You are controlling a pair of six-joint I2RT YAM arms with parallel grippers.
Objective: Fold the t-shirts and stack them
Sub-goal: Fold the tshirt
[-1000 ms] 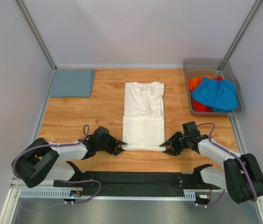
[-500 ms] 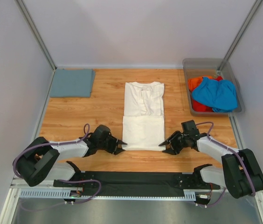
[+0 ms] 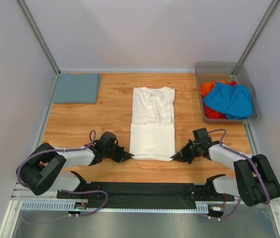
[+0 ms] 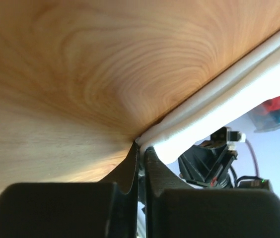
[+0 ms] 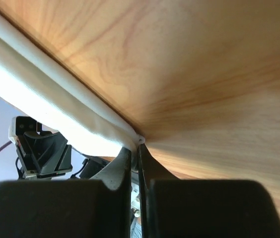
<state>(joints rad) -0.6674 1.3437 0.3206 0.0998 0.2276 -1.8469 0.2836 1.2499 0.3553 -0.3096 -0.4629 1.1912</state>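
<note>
A cream-white t-shirt (image 3: 153, 119) lies in the middle of the wooden table, folded into a narrow strip with its lower part doubled up over itself. My left gripper (image 3: 128, 156) is shut on the near left corner of that t-shirt (image 4: 189, 124), the cloth pinched between its fingertips. My right gripper (image 3: 174, 157) is shut on the near right corner of the cream t-shirt (image 5: 75, 119). A folded grey-blue t-shirt (image 3: 76, 88) lies at the far left. Bright blue (image 3: 229, 99) and orange-red (image 3: 208, 89) t-shirts lie crumpled in the bin.
A clear grey plastic bin (image 3: 203, 68) stands at the far right of the table. White walls and metal posts close in the left, back and right sides. The black base rail (image 3: 145, 191) runs along the near edge between the arms.
Both grippers have closed on the near corners of the cream t-shirt. The shirt's near edge still lies on the table.
</note>
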